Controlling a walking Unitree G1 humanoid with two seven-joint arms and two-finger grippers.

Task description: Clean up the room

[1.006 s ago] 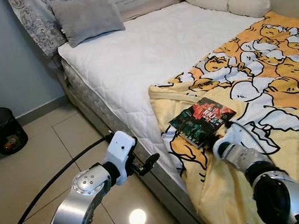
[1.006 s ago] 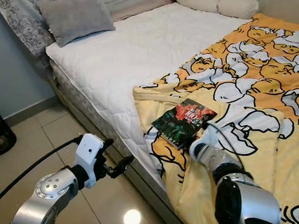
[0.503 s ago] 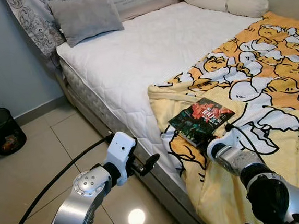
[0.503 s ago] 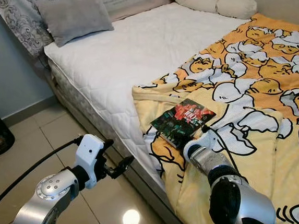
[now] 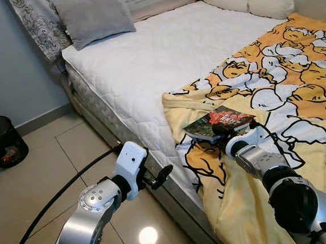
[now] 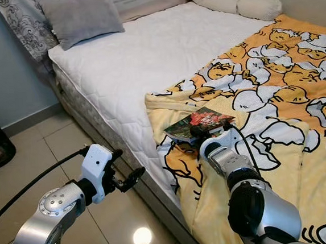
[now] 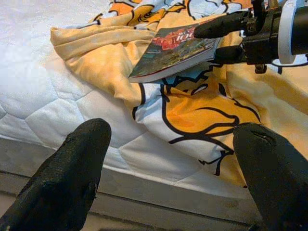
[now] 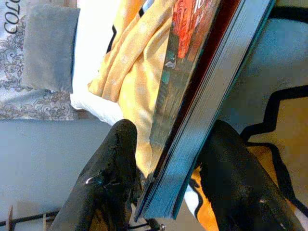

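right gripper clamped on the near edge of a book, one black finger over the cover, one under the pages; the wrist view shows the page block squeezed between both fingers. book sits at the folded edge of the yellow duck-print blanket on the bed, near corner tipped up off the cloth, far end seemingly resting on the fold. judgement: gripping by the edge is the only way in, since the book lay flat on soft bedding; the lift looks just begun.

book: thin paperback, glossy dark cover with red and teal artwork and red lettering, pale page edges, slight sag from the one-sided hold.

left gripper hangs off the bedside over the tiled floor, fingers spread wide, holding nothing; likely parked clear of the work.

black waste bin stands by the wall, well apart from the bed. grey pillow at the head.
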